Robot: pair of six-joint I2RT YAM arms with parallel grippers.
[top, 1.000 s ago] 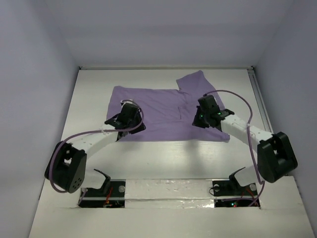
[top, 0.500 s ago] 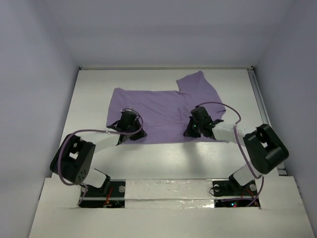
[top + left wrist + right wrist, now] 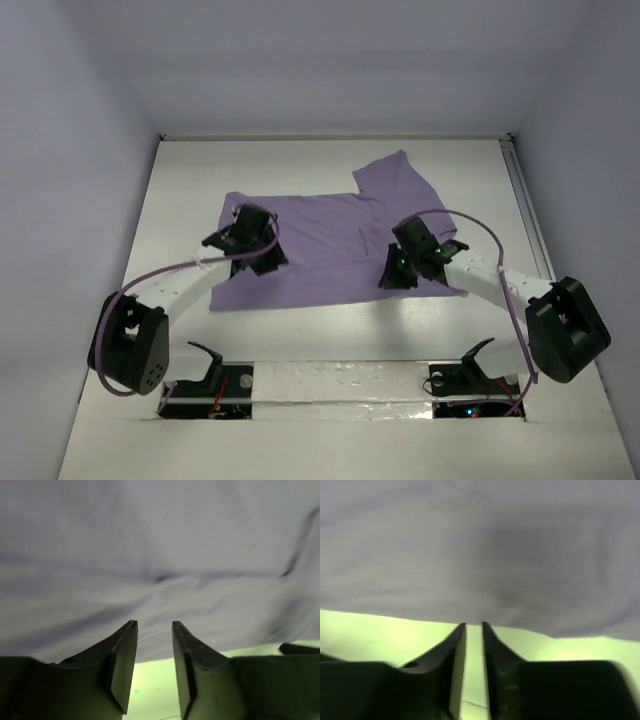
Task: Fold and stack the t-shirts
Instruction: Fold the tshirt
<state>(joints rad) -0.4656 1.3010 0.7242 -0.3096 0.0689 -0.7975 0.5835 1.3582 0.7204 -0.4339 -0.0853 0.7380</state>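
Lavender t-shirt flat, lightly wrinkled; left jaws part-open, right jaws barely apart, both empty.

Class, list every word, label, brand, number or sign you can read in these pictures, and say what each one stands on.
None can be read.
The t-shirt is plain purple, with no print or tag showing.
The table bears no writing.

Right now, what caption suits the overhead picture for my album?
Lavender t-shirt spread on a white table, the robot's left claw and right claw above its near half.
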